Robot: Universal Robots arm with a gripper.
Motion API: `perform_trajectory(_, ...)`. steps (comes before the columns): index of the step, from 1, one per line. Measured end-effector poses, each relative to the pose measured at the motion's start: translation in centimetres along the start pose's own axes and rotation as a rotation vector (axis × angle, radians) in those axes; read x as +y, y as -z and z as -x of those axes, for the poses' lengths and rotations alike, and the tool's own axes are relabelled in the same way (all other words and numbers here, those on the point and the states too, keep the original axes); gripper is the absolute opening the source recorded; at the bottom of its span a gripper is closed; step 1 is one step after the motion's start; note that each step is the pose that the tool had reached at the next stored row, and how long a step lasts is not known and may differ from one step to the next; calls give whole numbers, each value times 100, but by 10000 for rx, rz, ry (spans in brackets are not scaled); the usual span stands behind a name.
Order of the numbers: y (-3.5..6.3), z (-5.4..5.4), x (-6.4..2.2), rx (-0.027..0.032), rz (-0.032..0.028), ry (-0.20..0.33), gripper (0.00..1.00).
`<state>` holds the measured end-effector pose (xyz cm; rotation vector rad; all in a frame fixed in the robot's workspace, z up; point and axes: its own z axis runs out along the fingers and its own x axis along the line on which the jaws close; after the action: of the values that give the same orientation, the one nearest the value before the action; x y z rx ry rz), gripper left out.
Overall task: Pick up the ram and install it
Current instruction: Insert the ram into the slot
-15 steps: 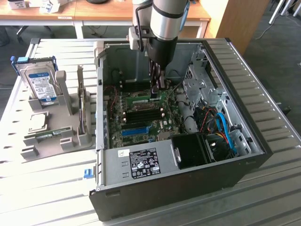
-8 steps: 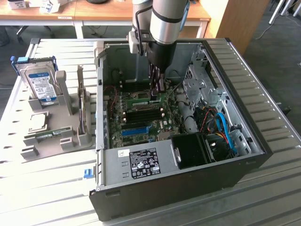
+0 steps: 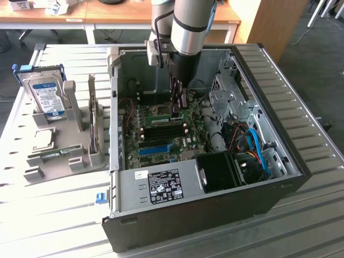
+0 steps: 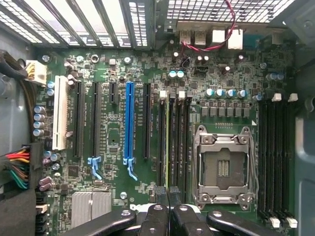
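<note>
Evidently the install step is in hand: at the exterior view's centre, inside the computer case (image 3: 215, 220), the gripper (image 3: 177, 109) is clenched on the ram (image 4: 167, 142), which is held edge-up just above the slots beside the processor socket (image 4: 224, 167). Seating likely needs straight, even pressure.

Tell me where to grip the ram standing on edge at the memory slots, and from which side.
Pinch the ram across its two flat faces on the free long edge, coming straight down from above. It is thin, stands on edge, and black slots flank it closely, so the sides give no room. The gripper sits shut on that edge.
</note>
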<state>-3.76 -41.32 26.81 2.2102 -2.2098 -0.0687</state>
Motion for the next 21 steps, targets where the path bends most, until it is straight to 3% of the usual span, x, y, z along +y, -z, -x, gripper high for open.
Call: perform_trajectory(21, -186, -4, -8, 0, -2, 1, 12)
